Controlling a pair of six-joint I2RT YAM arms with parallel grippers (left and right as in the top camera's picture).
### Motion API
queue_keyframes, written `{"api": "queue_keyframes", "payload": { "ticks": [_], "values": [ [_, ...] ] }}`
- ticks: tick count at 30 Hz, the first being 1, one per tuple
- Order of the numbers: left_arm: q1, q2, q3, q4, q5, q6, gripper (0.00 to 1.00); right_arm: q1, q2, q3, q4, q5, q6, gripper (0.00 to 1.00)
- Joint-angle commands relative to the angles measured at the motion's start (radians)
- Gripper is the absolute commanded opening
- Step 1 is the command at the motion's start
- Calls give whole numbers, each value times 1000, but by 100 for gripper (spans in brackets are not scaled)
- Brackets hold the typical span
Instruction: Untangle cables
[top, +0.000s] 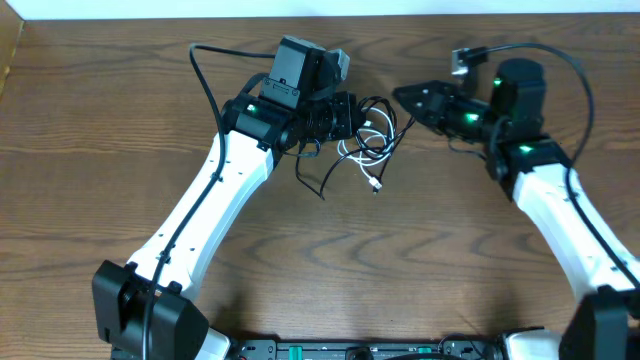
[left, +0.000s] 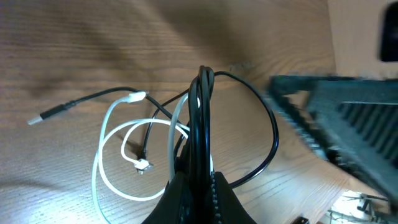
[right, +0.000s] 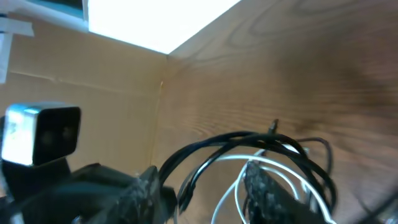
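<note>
Two cords hang tangled over the upper middle of the brown wood-grain bench (top: 400, 250): one long thin black cord (left: 203, 106) and one shorter thin white cord (left: 135, 97). Of two end effectors, the left end effector (top: 350, 114) is clenched on the black cord. The right end effector (top: 403, 97) sits just right of the tangle, nothing between its open fingers yet.

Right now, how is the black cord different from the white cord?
The black cord is dark; the white cord is bright. The black cord rises into the shut left tool; the white cord's loops hang in the air. Both are thin, plug-ended and tangled together.
</note>
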Motion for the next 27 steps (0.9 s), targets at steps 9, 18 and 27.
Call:
{"api": "queue_keyframes", "payload": {
  "ticks": [9,18,27],
  "values": [
    [0,4,22,28,7,-31,7,105,112,14,80,36,163,46],
    [-1,4,22,30,32,-98,7,117,168,14,159,53,217,39],
    [-2,4,22,40,60,-165,7,127,176,14,179,77,220,38]
  ]
}}
